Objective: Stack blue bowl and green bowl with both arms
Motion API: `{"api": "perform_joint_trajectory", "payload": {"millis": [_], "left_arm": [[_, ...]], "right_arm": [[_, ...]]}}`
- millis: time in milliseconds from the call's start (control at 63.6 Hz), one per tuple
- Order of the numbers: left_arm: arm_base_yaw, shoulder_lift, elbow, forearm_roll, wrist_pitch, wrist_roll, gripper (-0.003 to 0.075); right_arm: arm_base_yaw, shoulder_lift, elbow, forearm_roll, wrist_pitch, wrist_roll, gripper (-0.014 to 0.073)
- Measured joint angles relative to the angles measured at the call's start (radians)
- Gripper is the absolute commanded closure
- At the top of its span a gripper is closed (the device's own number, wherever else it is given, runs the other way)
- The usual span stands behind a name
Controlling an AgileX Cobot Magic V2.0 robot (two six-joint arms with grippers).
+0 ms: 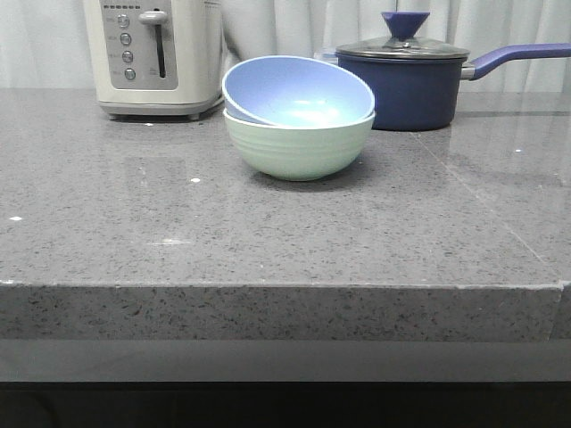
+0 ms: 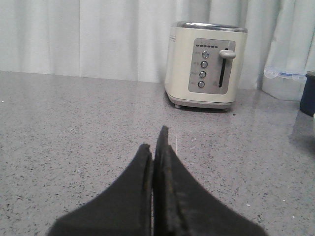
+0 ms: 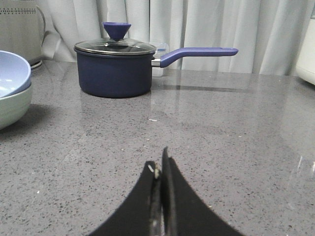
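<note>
The blue bowl [image 1: 299,91] sits tilted inside the green bowl [image 1: 299,147] at the middle of the grey counter in the front view. Both bowls also show at the edge of the right wrist view, blue bowl [image 3: 11,73] over green bowl [image 3: 12,105]. Neither arm shows in the front view. My left gripper [image 2: 153,142] is shut and empty, low over bare counter, facing the toaster. My right gripper [image 3: 158,164] is shut and empty, low over bare counter, well apart from the bowls.
A cream toaster [image 1: 153,53] stands at the back left behind the bowls. A dark navy lidded saucepan [image 1: 406,80] with its handle [image 1: 517,58] pointing right stands at the back right. The counter's front edge [image 1: 285,287] runs across the front view. White curtains hang behind.
</note>
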Motion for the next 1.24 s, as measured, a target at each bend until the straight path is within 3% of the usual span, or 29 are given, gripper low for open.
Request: {"api": "perform_joint_trajectory", "payload": {"millis": [425,1243], "left_arm": [[0.000,0.000,0.000,0.000,0.000,0.000,0.0740],[0.000,0.000,0.000,0.000,0.000,0.000,0.0740]], "right_arm": [[0.000,0.000,0.000,-0.075,-0.022,0.085,0.0648],[0.000,-0.001,0.000,-0.077,-0.022,0.089,0.0648]]}}
